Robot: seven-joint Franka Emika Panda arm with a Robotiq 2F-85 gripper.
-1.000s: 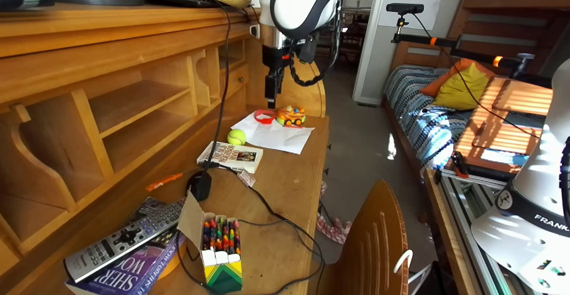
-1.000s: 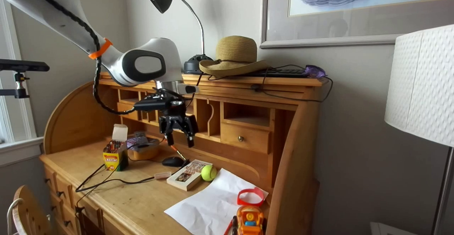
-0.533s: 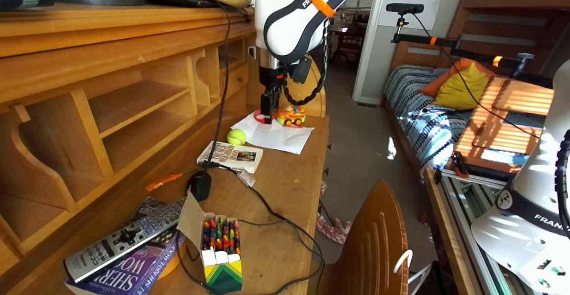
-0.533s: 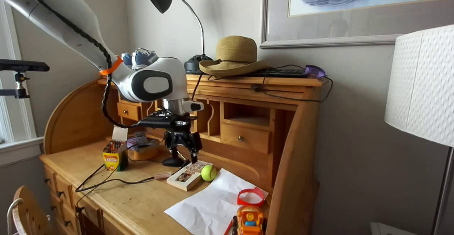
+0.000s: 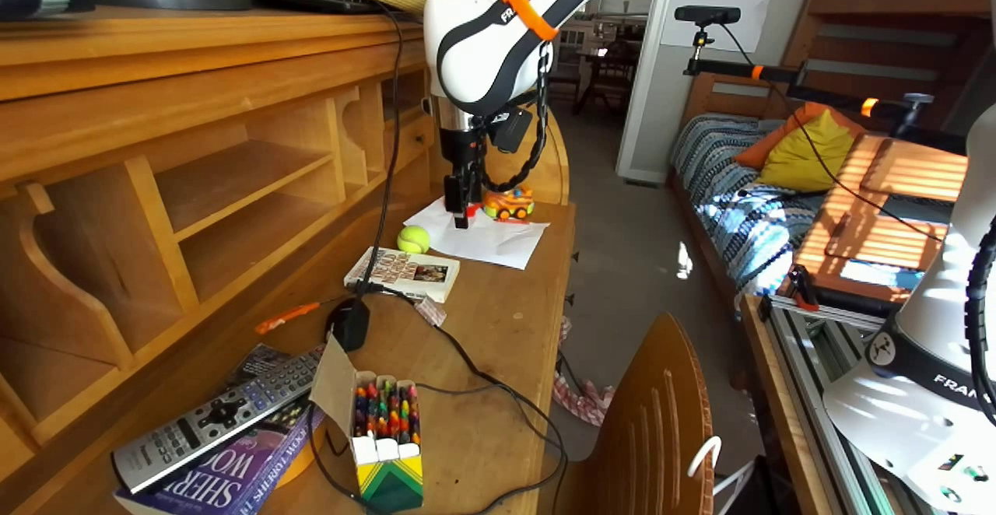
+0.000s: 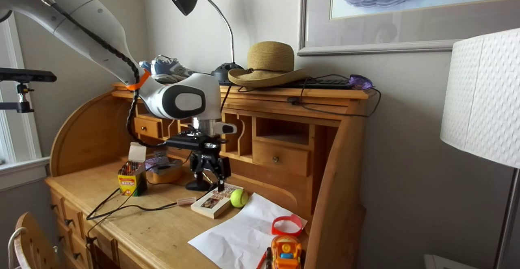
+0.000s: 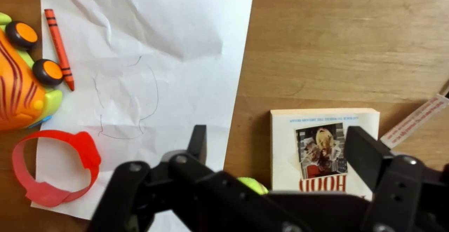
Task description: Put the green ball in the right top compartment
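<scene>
The green ball [image 5: 413, 239] lies on the desk beside a white book, at the edge of a paper sheet; it also shows in an exterior view [image 6: 239, 198]. In the wrist view only a sliver of the ball [image 7: 252, 184] shows behind the gripper's linkage. My gripper [image 7: 280, 146] is open and empty, pointing down above the book and paper; both exterior views show it [image 5: 459, 218] [image 6: 210, 181] above desk height, apart from the ball. The right top compartment [image 6: 283, 138] is the cubby above the knobbed drawer; it is partly seen in an exterior view [image 5: 408, 96].
A white book [image 5: 424, 278], paper sheet [image 6: 227, 240], red band [image 6: 287, 225] and orange toy car [image 6: 286, 252] lie around the ball. A black cord [image 5: 393, 141] hangs before the hutch. A crayon box [image 5: 389, 453] and remote [image 5: 218, 418] lie farther along the desk.
My gripper has come down toward the desk and shifted closer to the ball and book, staying open. The ball and the other objects have not moved.
</scene>
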